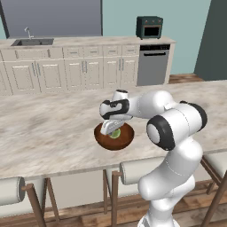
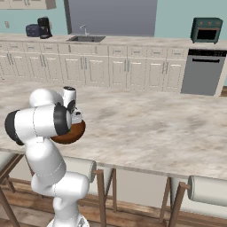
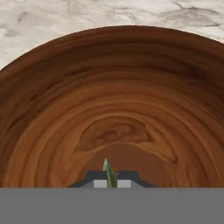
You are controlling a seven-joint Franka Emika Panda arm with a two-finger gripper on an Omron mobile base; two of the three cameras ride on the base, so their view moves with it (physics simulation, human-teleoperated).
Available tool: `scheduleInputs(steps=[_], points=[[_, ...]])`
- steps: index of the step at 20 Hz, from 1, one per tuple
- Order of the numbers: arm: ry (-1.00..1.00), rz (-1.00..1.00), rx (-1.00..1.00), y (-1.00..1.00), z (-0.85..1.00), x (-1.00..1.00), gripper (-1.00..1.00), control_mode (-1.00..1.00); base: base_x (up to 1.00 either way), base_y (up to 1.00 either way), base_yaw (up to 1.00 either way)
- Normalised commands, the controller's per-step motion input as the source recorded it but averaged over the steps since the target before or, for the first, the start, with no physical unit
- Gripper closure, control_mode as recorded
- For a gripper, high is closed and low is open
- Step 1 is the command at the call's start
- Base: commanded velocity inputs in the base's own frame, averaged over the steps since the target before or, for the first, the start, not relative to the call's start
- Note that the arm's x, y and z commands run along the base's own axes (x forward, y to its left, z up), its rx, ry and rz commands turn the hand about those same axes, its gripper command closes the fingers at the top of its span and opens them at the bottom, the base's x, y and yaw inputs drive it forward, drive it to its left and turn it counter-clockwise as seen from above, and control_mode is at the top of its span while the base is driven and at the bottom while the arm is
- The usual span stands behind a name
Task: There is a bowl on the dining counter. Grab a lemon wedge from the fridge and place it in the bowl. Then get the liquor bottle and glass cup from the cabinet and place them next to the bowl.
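A brown wooden bowl [image 1: 125, 139] sits on the beige marbled dining counter [image 1: 48, 128] near its front edge. My gripper [image 1: 111, 131] reaches down into the bowl, shut on a green-yellow lemon wedge [image 1: 116, 133]. In the hand view the bowl's grained inside [image 3: 113, 100] lies close ahead and a thin sliver of the lemon wedge [image 3: 108, 173] stands pinched between the dark fingertips [image 3: 92, 178]. From the right base view my arm covers most of the bowl [image 2: 75, 133]. The fridge, liquor bottle and glass cup are out of view.
Cushioned wooden stools [image 1: 133, 170] line the counter's near side. Across the aisle run cream cabinets with a sink [image 1: 32, 42], a dishwasher [image 1: 153, 64] and a dark toaster oven [image 1: 149, 27]. A coffee machine [image 2: 44, 27] stands on the far counter at the left.
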Motion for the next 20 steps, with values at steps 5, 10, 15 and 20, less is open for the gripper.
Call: scheduleInputs(steps=[5,10,15,20], points=[[0.00,0.03,0.00,0.06,-0.38,0.27,1.00,-1.00,0.00,0.00,0.00],[0.00,0.02,0.00,0.02,-0.28,0.26,1.00,-1.00,0.00,0.00,0.00],[-0.01,0.00,0.00,0.00,-0.08,0.01,-1.00,-1.00,0.00,0.00,0.00],[-0.10,0.00,0.00,0.00,0.01,-0.08,-1.00,-1.00,0.00,0.00,0.00]])
